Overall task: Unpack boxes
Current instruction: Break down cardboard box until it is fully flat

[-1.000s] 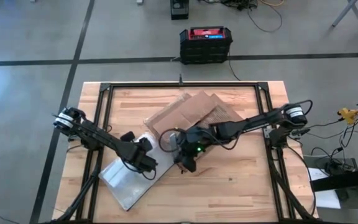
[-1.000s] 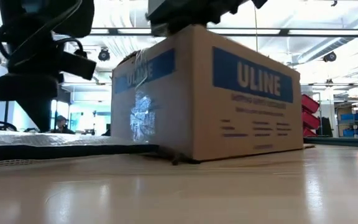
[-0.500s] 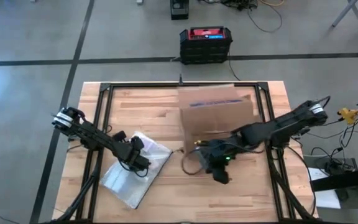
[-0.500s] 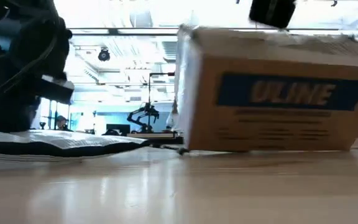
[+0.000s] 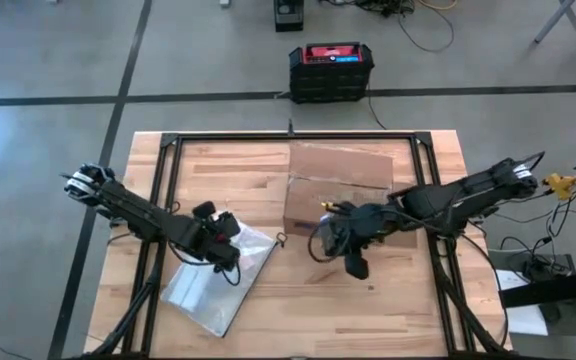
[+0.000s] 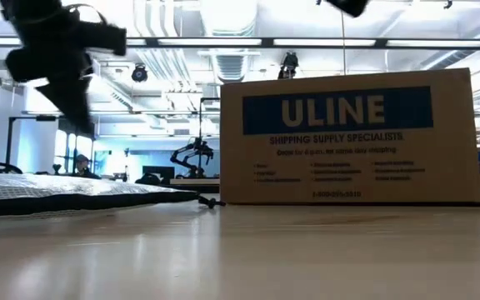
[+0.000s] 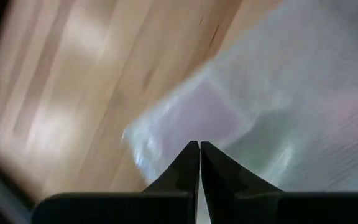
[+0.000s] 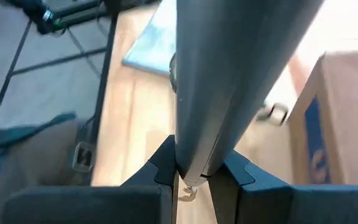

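Note:
The brown cardboard box [image 5: 336, 185] with its blue ULINE label [image 6: 348, 137] stands on its bottom right of the table's middle, printed face toward the near edge. A clear plastic bag [image 5: 213, 285] lies flat at the near left. My left gripper [image 5: 231, 248] hangs shut a little above the bag [image 7: 278, 106], touching nothing. My right gripper [image 5: 340, 245] is up in the air just near-side of the box, shut on a dark grey bar-like tool [image 8: 229, 74]. My right gripper pinches the dark grey tool [image 8: 194, 155] between its two fingers. The fingers slant downward, coming from the table's right side. The tool is lifted clear of the table and of the box; which part of it the fingers hold, I cannot tell.
A black metal frame [image 5: 168, 145] runs round the tabletop. A black-and-red case [image 5: 331, 70] stands on the floor beyond the far edge. A small dark bit [image 6: 209, 201] lies on the wood left of the box. Bare wood [image 5: 388, 310] stretches along the near right.
The box has turned about: it stood at an angle, one corner toward the near edge, and now it stands square with the printed face toward the near edge, shifted toward the table's right. My right gripper has gone right and up with the tool. My left gripper has risen off the bag.

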Motion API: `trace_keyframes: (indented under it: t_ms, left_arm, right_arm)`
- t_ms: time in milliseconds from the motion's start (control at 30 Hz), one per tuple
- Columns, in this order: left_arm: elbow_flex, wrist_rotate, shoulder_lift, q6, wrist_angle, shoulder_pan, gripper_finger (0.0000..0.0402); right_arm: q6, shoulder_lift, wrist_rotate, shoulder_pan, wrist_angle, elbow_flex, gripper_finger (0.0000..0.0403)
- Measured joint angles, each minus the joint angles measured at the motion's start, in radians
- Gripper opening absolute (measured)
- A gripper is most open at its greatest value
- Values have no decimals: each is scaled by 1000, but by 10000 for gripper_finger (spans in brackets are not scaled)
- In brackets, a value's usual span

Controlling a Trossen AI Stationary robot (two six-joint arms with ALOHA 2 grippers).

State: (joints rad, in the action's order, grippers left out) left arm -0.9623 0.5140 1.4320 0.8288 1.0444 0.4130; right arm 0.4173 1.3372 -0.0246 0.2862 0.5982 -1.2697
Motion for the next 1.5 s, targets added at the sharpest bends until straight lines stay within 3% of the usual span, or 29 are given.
trace_keyframes:
  t_ms: [167,333,567,867,1100,1267,1367,1500]
  left_arm:
    - [-1,0,2,-104,-96,-22,0]
    - [-4,-2,-28,-129,-33,-23,0]
    - [72,-13,-143,-158,-175,-23,0]
    - [290,-112,-175,-134,-466,-22,0]
    - [347,-114,-171,-87,-467,-22,0]
    - [344,-115,-172,-67,-371,-22,0]
    - [316,-113,-174,-53,-297,-23,0]
    - [247,-74,-184,-127,-301,-36,0]
  right_arm:
    - [-90,100,-84,-115,-197,-1,38]
    - [-232,227,-380,-231,-409,-45,38]
    - [-368,398,-621,-380,-405,-136,38]
    - [-277,480,-790,-404,-380,-177,38]
    - [-232,408,-813,-336,-147,-180,38]
    - [-204,334,-801,-254,50,-179,38]
    - [-205,280,-704,-199,99,-179,38]
    - [-222,214,-450,-184,98,-179,38]
